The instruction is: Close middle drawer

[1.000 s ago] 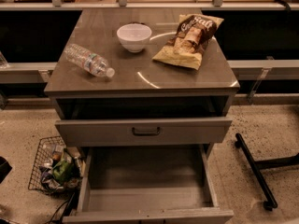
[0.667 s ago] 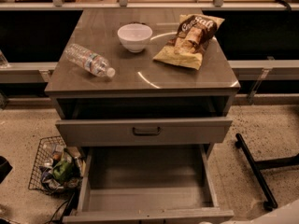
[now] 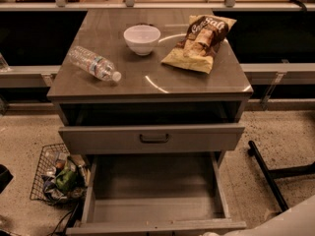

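Gaping middle drawer (image 3: 152,200), arm (image 3: 268,226) beside front-right corner

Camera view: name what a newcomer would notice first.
The middle drawer stands pulled far out. On the cabinet top sit a chip bag, a white bowl and a water bottle. The gripper is out of view; only a pale shape, likely the arm, shows bottom right.

Middle drawer (image 3: 155,193) wide open, pale arm (image 3: 289,221) at bottom-right corner
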Robot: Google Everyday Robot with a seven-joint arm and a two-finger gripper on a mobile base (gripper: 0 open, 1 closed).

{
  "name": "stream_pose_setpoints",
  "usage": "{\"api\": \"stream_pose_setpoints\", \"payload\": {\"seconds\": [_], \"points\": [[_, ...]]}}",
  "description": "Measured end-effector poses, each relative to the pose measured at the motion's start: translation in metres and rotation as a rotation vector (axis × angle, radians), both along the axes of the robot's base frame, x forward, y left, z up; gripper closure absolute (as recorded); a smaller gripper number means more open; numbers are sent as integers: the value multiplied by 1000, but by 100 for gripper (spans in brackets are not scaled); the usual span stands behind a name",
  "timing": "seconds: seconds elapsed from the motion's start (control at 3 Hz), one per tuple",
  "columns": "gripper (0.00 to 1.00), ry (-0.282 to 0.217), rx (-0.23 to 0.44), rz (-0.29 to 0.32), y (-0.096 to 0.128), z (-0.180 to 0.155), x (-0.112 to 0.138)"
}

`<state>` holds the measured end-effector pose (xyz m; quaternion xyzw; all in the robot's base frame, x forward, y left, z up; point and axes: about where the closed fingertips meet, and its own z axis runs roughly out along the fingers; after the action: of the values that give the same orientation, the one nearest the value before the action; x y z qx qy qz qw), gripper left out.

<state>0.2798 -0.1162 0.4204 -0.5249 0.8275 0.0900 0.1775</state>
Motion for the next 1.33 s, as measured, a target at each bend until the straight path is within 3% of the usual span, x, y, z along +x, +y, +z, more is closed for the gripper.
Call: {"api": "stream_pose_setpoints", "payload": {"seconds": [0.67, 1.0, 1.33], "points": [[100, -45, 30, 36, 21, -44, 44], [100, -45, 30, 36, 21, -44, 44], [100, -91, 38, 43, 20, -40, 78]]}}
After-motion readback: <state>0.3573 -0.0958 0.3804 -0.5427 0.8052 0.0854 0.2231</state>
